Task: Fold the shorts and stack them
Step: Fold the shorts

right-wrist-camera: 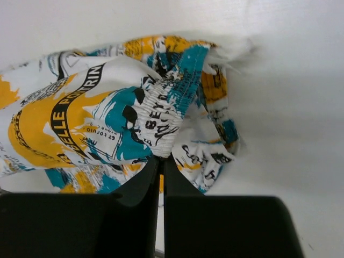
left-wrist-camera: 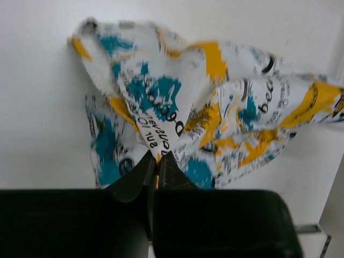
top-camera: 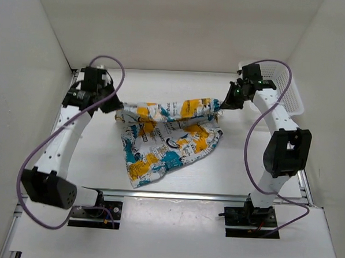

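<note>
Shorts [top-camera: 169, 137] lie across the middle of your white table [top-camera: 216, 177], with their far edge stretched between the two arms and the rest rumpled toward the near side. The white lattice basket [top-camera: 290, 89] sits in the far right corner, well apart from the cloth.

Your left gripper [top-camera: 117, 110] is at the left end of that far edge. Its wrist view shows the jaws closed tight on a fold of printed fabric. Your right gripper [top-camera: 223, 105] is at the right end, with its jaws pinched together on the gathered elastic waistband [right-wrist-camera: 161, 102].

The print is white with yellow-orange, teal and black patches. In the right wrist view you can read arched white capitals on a black band over a yellow patch, roughly "ELLE POYRIN". Below them is a smaller line that may end in "23". The left wrist view shows black lettering upside down, too blurred to read surely.
</note>
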